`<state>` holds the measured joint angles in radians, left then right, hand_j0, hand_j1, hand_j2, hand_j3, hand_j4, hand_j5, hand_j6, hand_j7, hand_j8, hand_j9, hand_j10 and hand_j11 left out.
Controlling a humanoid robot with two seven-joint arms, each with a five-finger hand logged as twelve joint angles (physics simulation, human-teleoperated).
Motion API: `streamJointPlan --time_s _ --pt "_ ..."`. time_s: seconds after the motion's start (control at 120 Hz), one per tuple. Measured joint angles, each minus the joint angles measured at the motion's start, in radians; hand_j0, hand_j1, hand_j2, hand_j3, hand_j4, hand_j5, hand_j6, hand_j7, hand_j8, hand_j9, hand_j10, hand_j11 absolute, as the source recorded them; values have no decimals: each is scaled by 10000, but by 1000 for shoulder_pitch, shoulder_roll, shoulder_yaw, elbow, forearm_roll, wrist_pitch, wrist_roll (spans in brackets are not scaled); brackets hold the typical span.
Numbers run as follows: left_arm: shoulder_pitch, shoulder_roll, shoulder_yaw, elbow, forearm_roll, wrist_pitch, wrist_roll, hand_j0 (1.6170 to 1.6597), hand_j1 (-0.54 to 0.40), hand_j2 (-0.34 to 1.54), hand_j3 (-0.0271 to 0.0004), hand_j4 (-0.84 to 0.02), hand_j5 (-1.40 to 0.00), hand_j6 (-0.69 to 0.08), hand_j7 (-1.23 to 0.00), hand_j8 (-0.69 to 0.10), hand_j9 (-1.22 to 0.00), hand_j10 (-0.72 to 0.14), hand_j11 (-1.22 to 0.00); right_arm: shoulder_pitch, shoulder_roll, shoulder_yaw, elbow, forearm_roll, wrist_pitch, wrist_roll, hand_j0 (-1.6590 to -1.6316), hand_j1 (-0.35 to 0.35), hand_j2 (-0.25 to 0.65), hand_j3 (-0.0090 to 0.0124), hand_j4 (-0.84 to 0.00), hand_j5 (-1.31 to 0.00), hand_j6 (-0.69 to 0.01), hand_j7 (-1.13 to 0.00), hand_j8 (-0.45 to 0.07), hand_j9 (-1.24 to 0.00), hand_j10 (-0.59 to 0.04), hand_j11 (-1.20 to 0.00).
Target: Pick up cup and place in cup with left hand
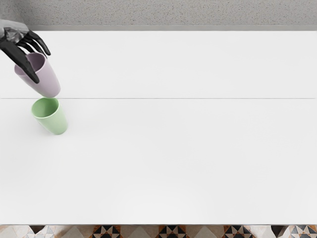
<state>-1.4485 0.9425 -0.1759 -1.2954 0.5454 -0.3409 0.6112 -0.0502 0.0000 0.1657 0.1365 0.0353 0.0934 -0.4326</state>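
Holds the lilac cup (47, 80) in the left robot hand (41, 67), reaching in from the left edge of the picture, near the top. Grips close to the rim, with the thumb crossing the mouth on the near side and the other fingers curving down at the far side. Keeps the mouth of the lilac cup facing up, with its base showing right at the far rim of the green cup (56, 122); cannot tell from this view whether touching or just apart. Shows no nesting: with the green cup standing upright and open on the white table (173, 158), toward the left side, and with the lilac cup outside it. Includes a thin seam (173, 98) running across the table, and patterned tiles (172, 231) below its near edge.
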Motion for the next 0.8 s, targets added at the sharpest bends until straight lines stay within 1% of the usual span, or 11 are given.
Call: streamJointPlan --time_s 0.042,0.05,0.075,0.15,0.2,0.267,0.292,0.367,0.517,0.683,0.8 --pt "0 6 0 -6 -3 0 0 16546 -1047 4545 0 -6201 -9013 -4472 -8876 -3004 -8752 -3673 -8639 1 0 0 0 0 0 0 -16581 -3491 1 0 -1 0 -2 0 -1 0 0 0" --pt "1 8 0 -7 -3 1 0 16546 -1092 4614 0 -6218 -8991 -4447 -8850 -3293 -8753 -3667 -8637 1 0 0 0 0 0 0 -16581 -3491 1 0 -1 0 -2 0 -1 0 0 0" --pt "1 11 1 -9 -3 1 0 16548 -1085 4668 0 -6238 -8981 -4395 -8810 -3294 -8750 -3738 -8634 1 0 0 0 0 0 0 -16581 -3491 1 0 -1 0 -2 0 -1 0 0 0" --pt "0 28 2 -20 -5 1 0 16552 -1498 4700 0 -6219 -9061 -4112 -8848 -2885 -8752 -3510 -8640 2 0 0 0 0 0 0 -16581 -3491 0 0 -1 0 -3 0 -2 0 -1 0" --pt "1 40 3 -28 -6 1 0 16558 -1738 5285 0 -6259 -9037 -3923 -8823 -2797 -8643 -3805 -8642 2 0 0 0 0 0 0 -16581 -3491 1 0 -1 0 -2 0 -1 0 0 0" --pt "1 45 4 -38 -7 2 -1 16562 -2007 5744 0 -6316 -8996 -3908 -8779 -2908 -8588 -3692 -8680 2 0 0 0 0 0 0 -16581 -3491 1 0 -1 0 -2 0 -1 0 0 0" --pt "1 54 4 -42 -8 2 0 16562 -2070 5729 0 -6309 -9030 -3892 -8844 -2694 -8637 -3613 -8696 2 0 0 0 0 0 0 -16581 -3491 1 0 -1 0 -2 0 -1 0 0 0" --pt "2 69 6 -53 -8 1 0 16563 -2130 5532 0 -6335 -9069 -3764 -8940 -2677 -8675 -3460 -8726 2 0 0 1 0 0 0 -16581 -3491 1 0 -1 0 -2 0 -1 0 0 0" --pt "8 84 7 -67 -10 1 0 16570 -2676 6262 0 -6380 -9145 -3384 -8963 -2336 -8723 -3078 -8758 3 0 0 1 0 0 -1 -16581 -3491 1 0 0 0 -1 0 -1 0 0 0" --pt "12 112 8 -85 -10 1 0 16567 -2727 6509 0 -6444 -9148 -3491 -8938 -2531 -8735 -3198 -8800 3 0 0 2 0 1 -1 -16581 -3491 1 0 -1 0 -2 0 -1 0 0 0" --pt "16 126 9 -100 -10 0 0 16567 -2805 6869 0 -6403 -9311 -3482 -9046 -2406 -8811 -3330 -8843 3 0 0 2 0 1 -1 -16581 -3491 1 0 0 0 -1 0 -1 0 0 0"
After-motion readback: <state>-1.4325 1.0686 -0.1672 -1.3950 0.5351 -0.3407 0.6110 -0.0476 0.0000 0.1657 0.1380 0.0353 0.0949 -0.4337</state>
